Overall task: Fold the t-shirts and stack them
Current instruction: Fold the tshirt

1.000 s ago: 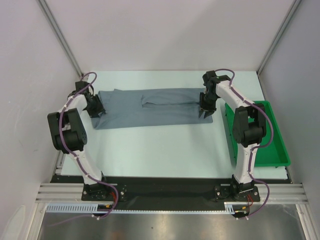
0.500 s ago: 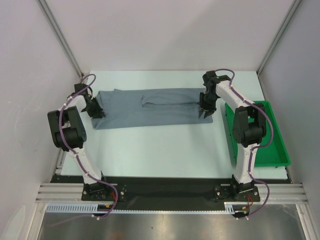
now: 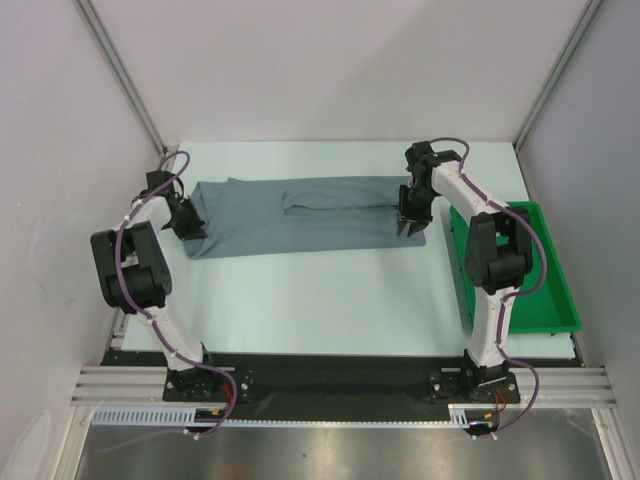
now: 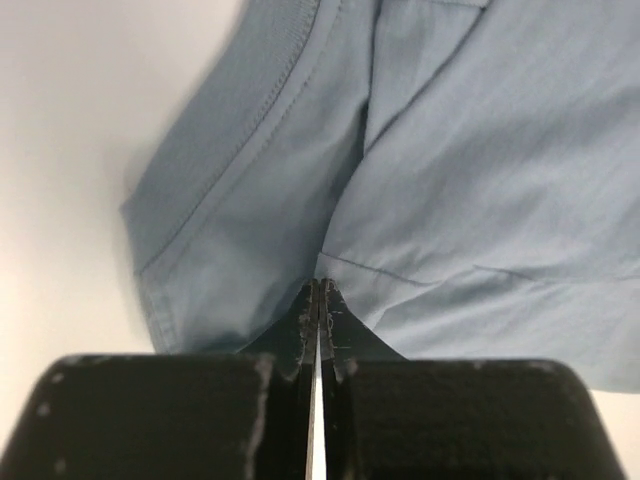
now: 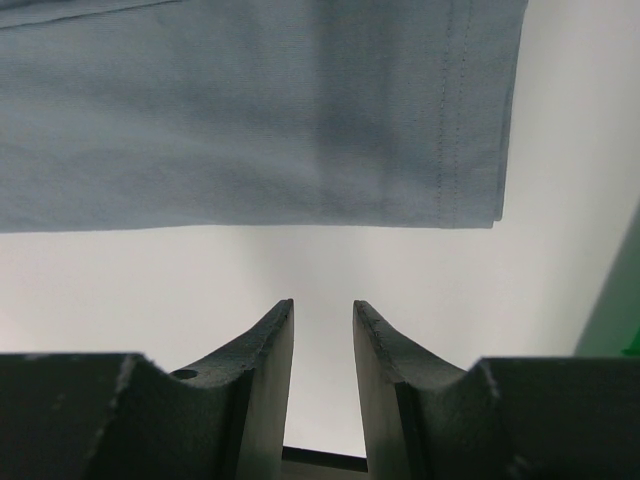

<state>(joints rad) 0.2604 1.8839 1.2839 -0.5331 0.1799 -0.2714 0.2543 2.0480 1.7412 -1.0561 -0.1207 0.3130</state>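
A slate blue-grey t-shirt point(image 3: 300, 215) lies folded into a long band across the far half of the table. My left gripper point(image 3: 190, 229) is at the band's left end, shut, and its tips point(image 4: 318, 288) pinch a fold of the t-shirt point(image 4: 450, 180) near the hem. At the right end my right gripper point(image 3: 410, 229) hangs part open over the t-shirt. Nothing is between its fingers point(image 5: 272, 345). The t-shirt's point(image 5: 250, 110) stitched hem corner lies just beyond them.
A green plastic tray point(image 3: 560, 300) stands at the right edge of the table, beside the right arm. White walls and slanted metal posts close in the back and both sides. A black rail carries the arm bases along the near edge.
My left gripper has closed from partly open to shut on the cloth at the shirt's left end, and the left arm's elbow has swung slightly left. The right arm has not moved.
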